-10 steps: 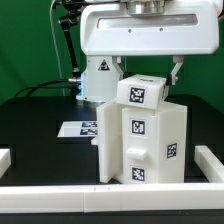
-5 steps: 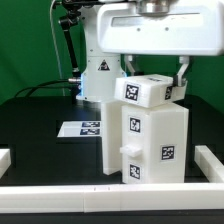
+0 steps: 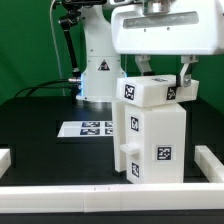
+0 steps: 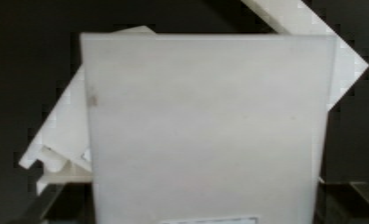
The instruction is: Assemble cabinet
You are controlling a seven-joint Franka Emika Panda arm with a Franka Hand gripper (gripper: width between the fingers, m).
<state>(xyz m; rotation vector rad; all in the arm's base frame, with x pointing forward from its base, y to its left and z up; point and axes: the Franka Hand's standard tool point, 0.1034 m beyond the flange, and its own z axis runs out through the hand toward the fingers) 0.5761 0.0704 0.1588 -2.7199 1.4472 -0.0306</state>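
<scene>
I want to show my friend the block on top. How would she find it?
Start at the big black table and find the tall white cabinet standing near its front edge. The top block sits right on it, under the robot's gripper, whose fingers flank it. Unlike the flat marker board lying behind, it is chunky, tilted, and carries one square tag on its front face.

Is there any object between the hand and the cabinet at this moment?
Yes. The hand sits directly over the cabinet, its fingers down on either side of the top block; that block lies between them.
</scene>
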